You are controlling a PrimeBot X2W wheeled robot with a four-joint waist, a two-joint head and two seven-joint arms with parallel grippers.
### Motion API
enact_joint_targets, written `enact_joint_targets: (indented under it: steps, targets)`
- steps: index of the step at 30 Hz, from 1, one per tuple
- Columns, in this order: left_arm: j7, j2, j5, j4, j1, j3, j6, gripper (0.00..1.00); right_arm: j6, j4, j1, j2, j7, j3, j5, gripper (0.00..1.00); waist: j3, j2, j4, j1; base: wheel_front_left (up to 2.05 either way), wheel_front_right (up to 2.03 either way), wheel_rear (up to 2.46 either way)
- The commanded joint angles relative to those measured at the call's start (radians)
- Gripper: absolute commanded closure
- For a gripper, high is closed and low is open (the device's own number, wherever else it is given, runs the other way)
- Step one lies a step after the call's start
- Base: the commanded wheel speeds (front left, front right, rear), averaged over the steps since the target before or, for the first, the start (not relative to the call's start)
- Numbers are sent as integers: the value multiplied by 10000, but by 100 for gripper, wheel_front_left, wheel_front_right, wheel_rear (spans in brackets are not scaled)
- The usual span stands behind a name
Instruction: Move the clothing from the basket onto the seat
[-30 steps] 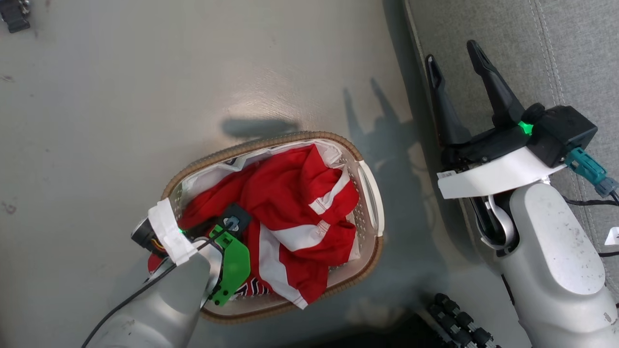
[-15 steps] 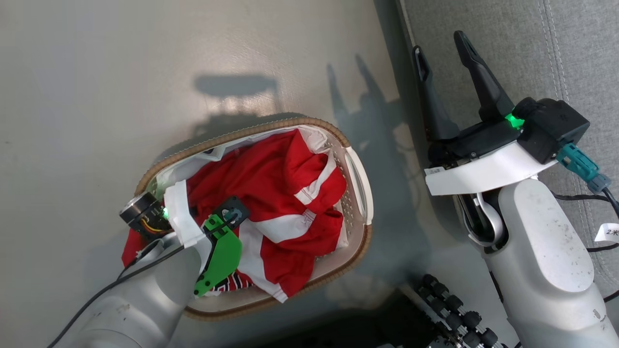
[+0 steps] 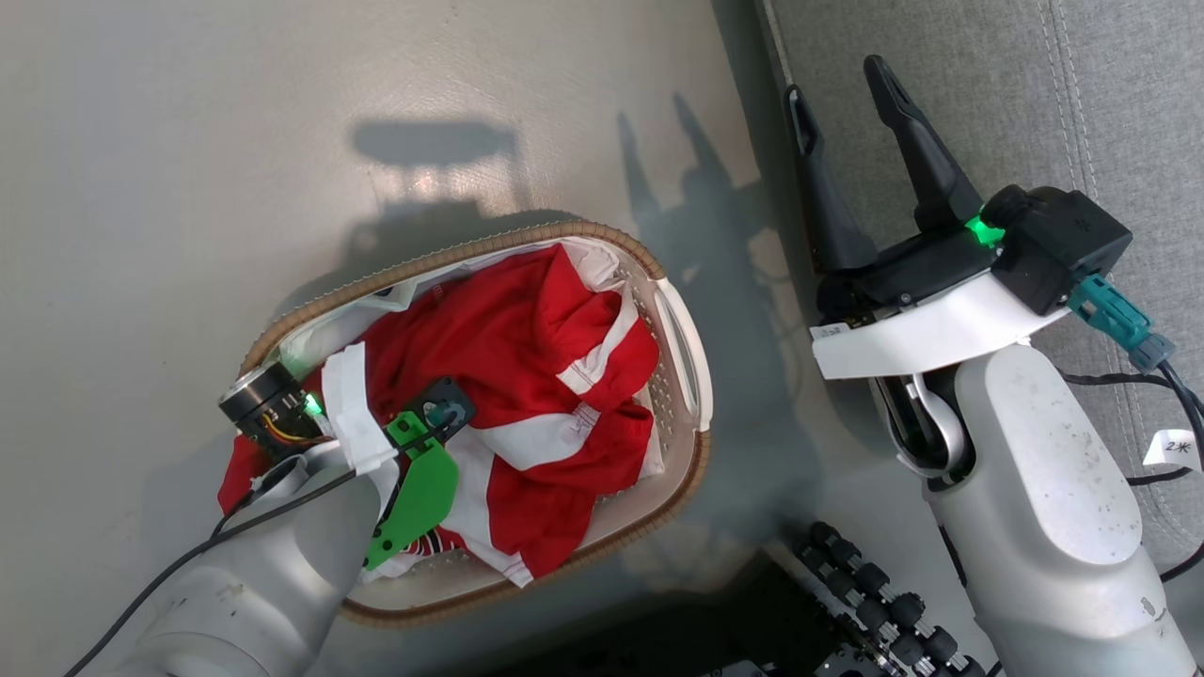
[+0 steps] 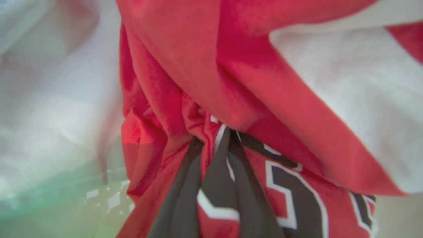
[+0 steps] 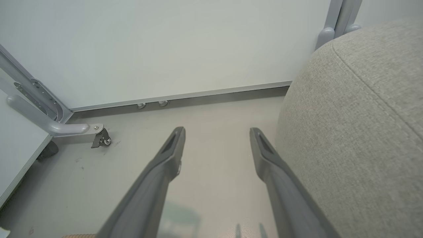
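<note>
Found left tool [image 4: 213, 138] pinched shut on the clothing [image 3: 527, 376], down inside the basket [image 3: 685, 376]. Saw right tool [image 3: 835, 80] spread and empty, just beside the seat [image 3: 1110, 94]. Judged seat well off to the loaded tool's right, beyond basket rim; right arm nearer it.

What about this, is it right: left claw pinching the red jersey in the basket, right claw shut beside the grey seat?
Not quite. The right claw is open beside the grey seat, fingers spread apart, as the right wrist view shows. The left claw does pinch the red jersey in the basket.
</note>
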Motion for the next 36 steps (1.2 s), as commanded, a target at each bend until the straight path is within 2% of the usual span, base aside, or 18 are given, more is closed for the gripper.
enact_joint_targets:
  steps: [1,7,14,26,36]
  targets:
    - [-40,157,-37,34,-117,-14,15,100,-3,32,-65,2,-47,1,0,0,-29,0,13,-1,0,0,0]
    - [-743,87,-203,21,171,-50,2,100,-3,175,17,-4,-47,61,-4,0,-413,0,82,-1,0,0,0]
    - [-1772,-125,-536,15,522,94,47,100,-3,411,273,-153,-47,110,7,0,-1370,0,273,-1,0,0,0]
    - [-3150,-657,-1300,-50,1331,269,-54,100,-5,813,1097,-711,-49,-69,4,0,-3377,0,1109,-1,0,0,0]
    - [-3620,-691,-2350,-1452,2190,193,106,100,-5,1122,1918,-1000,-47,-231,6,0,-4917,0,1818,-1,0,0,0]
